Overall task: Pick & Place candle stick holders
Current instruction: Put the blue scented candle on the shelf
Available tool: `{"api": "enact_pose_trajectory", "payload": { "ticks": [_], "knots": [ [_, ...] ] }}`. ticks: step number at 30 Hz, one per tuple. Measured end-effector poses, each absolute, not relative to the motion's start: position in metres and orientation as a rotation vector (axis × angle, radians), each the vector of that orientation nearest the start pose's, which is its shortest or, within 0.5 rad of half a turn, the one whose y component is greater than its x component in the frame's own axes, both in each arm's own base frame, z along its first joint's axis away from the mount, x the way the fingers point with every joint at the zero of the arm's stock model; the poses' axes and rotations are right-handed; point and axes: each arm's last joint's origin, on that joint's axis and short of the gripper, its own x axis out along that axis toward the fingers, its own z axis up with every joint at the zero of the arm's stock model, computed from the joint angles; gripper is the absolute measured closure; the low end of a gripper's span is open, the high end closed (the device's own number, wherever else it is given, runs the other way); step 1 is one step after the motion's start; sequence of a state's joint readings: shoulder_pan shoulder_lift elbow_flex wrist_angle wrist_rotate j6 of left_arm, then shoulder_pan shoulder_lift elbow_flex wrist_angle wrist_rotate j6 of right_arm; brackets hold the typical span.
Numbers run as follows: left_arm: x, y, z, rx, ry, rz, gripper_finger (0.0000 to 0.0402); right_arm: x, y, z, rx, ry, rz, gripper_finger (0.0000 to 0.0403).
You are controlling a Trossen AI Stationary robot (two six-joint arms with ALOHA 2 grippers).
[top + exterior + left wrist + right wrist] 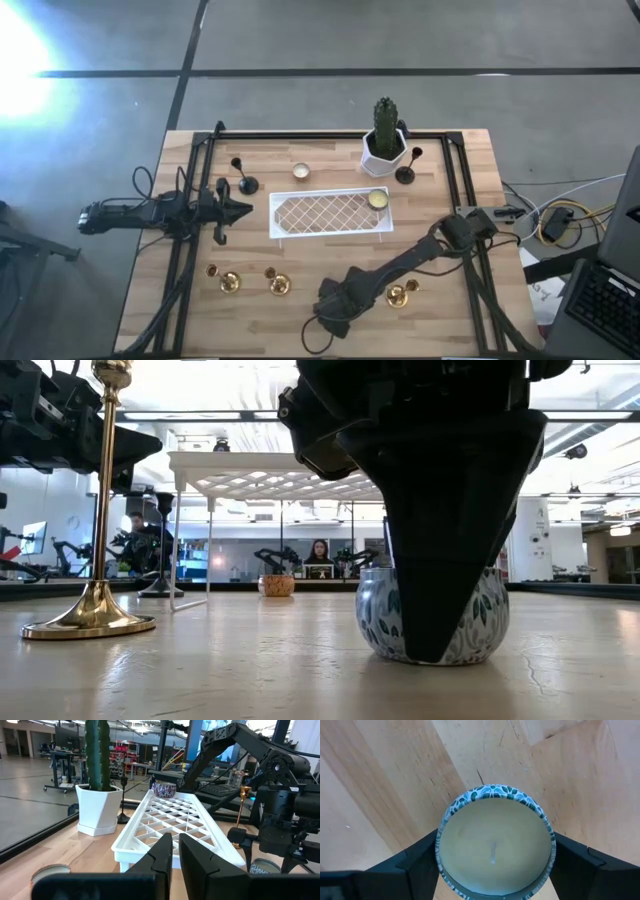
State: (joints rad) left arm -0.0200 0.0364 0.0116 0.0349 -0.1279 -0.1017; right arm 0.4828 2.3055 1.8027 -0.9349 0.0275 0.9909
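Currently, right pincer (495, 870) is gripping a patterned candle tin (495, 847), not a holder. Gold candle stick holders (230, 283) are standing on the worktop (160, 290) nearby: rigid, slick, top-heavy; grip stems. Left pincer (172, 857) is waiting, closed.

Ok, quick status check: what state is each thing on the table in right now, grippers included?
Right gripper: fingers closed around the patterned candle, which rests on the table.
Left gripper: fingers nearly shut, empty, facing the white tray.
White tray: upright, one candle in its corner.
Gold holders: three, upright on the table.
Black holders: two, upright.
Cactus pot: upright.
Loose candle: flat on the table.
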Motion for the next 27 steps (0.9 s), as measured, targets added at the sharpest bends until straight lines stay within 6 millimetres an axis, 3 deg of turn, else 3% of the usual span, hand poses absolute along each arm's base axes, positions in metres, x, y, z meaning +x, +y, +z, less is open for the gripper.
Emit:
{"api": "enact_pose_trajectory", "payload": {
  "ticks": [8, 16, 27],
  "knots": [
    [0.099, 0.002, 0.168, -0.102, -0.016, 0.107, 0.0365, 0.399, 0.207, 0.150, 0.459, 1.408, -0.339, 0.0116],
    [0.099, 0.002, 0.168, -0.102, -0.016, 0.107, 0.0365, 0.396, 0.203, 0.175, 0.520, 1.410, -0.284, 0.0116],
    [0.099, 0.002, 0.168, -0.102, -0.015, 0.108, 0.0365, 0.406, 0.189, 0.234, 0.611, 1.344, -0.172, 0.0116]
  ]
}}
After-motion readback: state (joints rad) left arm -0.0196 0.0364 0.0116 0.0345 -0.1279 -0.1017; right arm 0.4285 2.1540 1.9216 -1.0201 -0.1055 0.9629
